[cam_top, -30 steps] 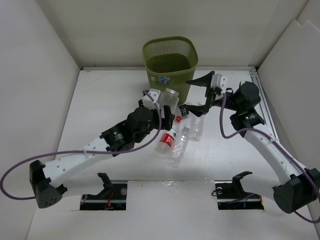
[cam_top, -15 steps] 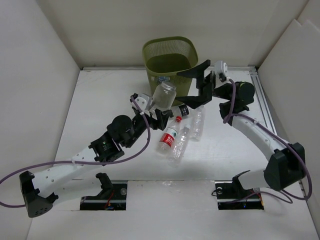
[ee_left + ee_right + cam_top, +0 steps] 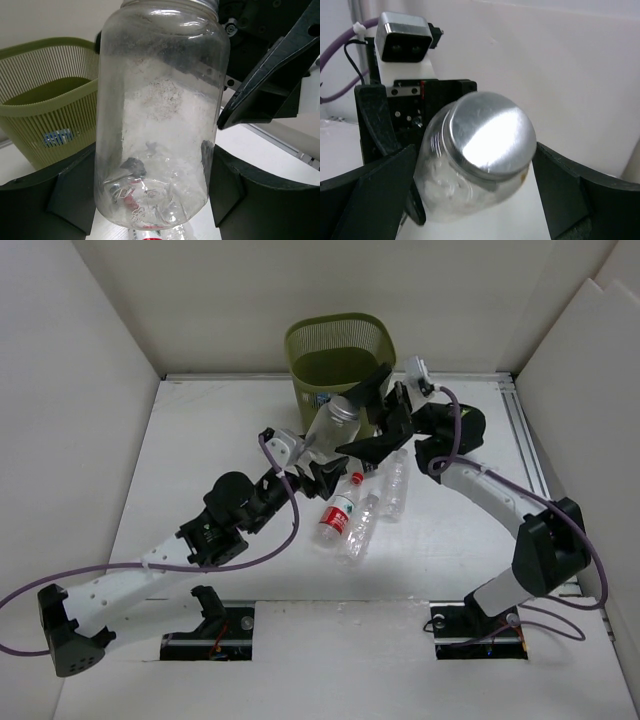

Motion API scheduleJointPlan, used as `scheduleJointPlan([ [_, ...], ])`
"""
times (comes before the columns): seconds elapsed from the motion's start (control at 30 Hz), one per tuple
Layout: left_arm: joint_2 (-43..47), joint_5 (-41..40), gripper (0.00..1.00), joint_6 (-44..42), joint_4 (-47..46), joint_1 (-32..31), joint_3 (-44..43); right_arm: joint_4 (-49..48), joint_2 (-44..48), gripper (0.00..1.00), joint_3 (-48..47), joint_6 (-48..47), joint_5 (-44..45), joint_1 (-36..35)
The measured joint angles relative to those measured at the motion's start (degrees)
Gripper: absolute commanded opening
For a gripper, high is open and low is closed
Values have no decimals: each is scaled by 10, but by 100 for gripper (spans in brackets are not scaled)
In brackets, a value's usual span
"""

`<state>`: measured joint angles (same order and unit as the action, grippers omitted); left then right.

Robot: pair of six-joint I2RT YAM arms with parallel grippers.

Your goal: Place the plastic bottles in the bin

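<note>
1. Held bottle (image 3: 160, 115): clear, wide body, silver cap (image 3: 487, 135). Up off the table (image 3: 200, 440), just in front of the bin (image 3: 340, 350), tilted w/ cap toward bin.
2. Left gripper (image 3: 150, 200) is clamped on its lower body, one finger each side.
3. Right gripper (image 3: 475, 165) has jaws apart, straddling the cap end. Can't tell if touching.
4. Handling, my guess: empty, so v. light. Thin walls prob. dent under squeeze and the smooth plastic can slip. Best hold is mid-body or the stiffer neck below the cap.
5. Other bottles (image 3: 358, 528) lie on the table near the grippers, incl. a red-white label one (image 3: 338, 517). Not in bin yet.
6. In the way: the two grippers crowd each other at the bottle, collision risk. Bin rim sits no higher than the bottle, so it needs to move over the bin, not lift.
</note>
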<state>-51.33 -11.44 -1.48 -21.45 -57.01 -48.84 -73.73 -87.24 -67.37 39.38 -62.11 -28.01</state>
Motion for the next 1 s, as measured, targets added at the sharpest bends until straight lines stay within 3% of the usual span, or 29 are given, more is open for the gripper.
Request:
scheduleJointPlan([
  [0.1, -4, 12, 0, -3, -2, -2, 0, -5, -14, 100, -16, 17, 0, -24],
  [0.17, -6, 17, 0, -5, -2, -2, 0, -5, -23, 94, -18, 25, 1, -36],
  [0.27, -6, 23, 0, -7, 1, -3, 0, -5, -33, 63, -20, 44, 4, -47],
  [0.3, -6, 26, 0, -10, 2, -3, 0, -5, -35, 32, -20, 48, 6, -47],
  [0.33, -7, 24, 0, -9, 0, -3, 0, -5, -36, 19, -21, 51, 7, -47],
  [0.37, -7, 22, 15, -10, 0, -3, 0, -5, -37, 12, -22, 56, 8, -47],
  [0.43, -7, 20, 56, -13, 2, -2, 0, -5, -39, 0, -24, 70, 8, -46],
  [0.5, -7, 15, 100, -12, 3, -3, 0, -5, -40, 0, -26, 75, 8, -46],
  [0.73, -7, -49, 100, 21, 7, -4, 0, -4, -65, 0, -97, 42, 0, -14],
  [0.9, -7, -99, 100, 55, 29, -4, 0, 10, -122, 0, -243, 4, -5, 55],
  [1.0, -14, -127, 100, 89, 59, -3, -3, 104, -181, 0, -374, -66, 1, 94],
])
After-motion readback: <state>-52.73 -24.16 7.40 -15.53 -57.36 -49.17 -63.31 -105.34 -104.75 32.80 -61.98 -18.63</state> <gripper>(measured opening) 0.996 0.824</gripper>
